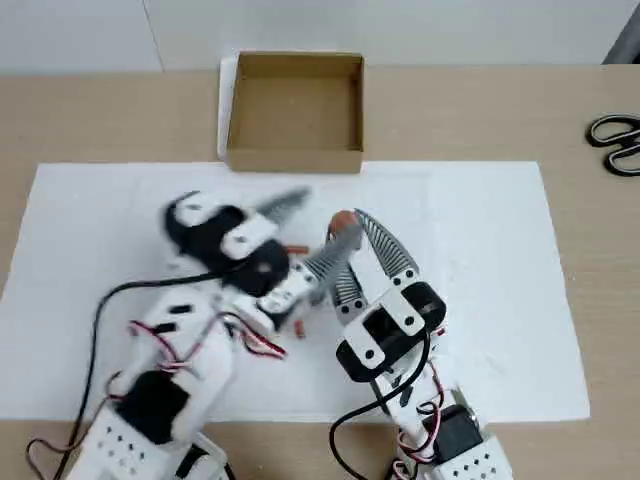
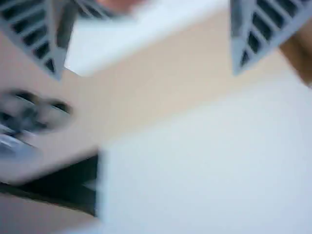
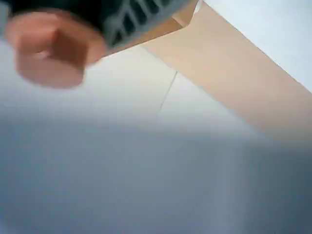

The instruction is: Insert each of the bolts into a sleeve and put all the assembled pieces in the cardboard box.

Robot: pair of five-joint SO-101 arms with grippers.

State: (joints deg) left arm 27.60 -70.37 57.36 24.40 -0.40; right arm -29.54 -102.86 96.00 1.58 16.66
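Orange piece (image 1: 343,220) between the wide-spread jaws of the left gripper (image 2: 146,70), over the white paper (image 1: 480,300).

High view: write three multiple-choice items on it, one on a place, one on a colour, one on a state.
1. Where does the cardboard box stand relative to the white sheet?
A. on its middle
B. at its far edge
C. at its near edge

2. What colour is the small rounded piece over the sheet?
A. orange
B. blue
C. green

3. What state is the box in?
A. shut with a lid
B. open and empty
C. open, with pieces inside

Answers:
1. B, as the box's front wall meets the sheet's far edge.
2. A, as the piece shows orange against the white sheet.
3. B, as its bare brown floor shows, with nothing on it.
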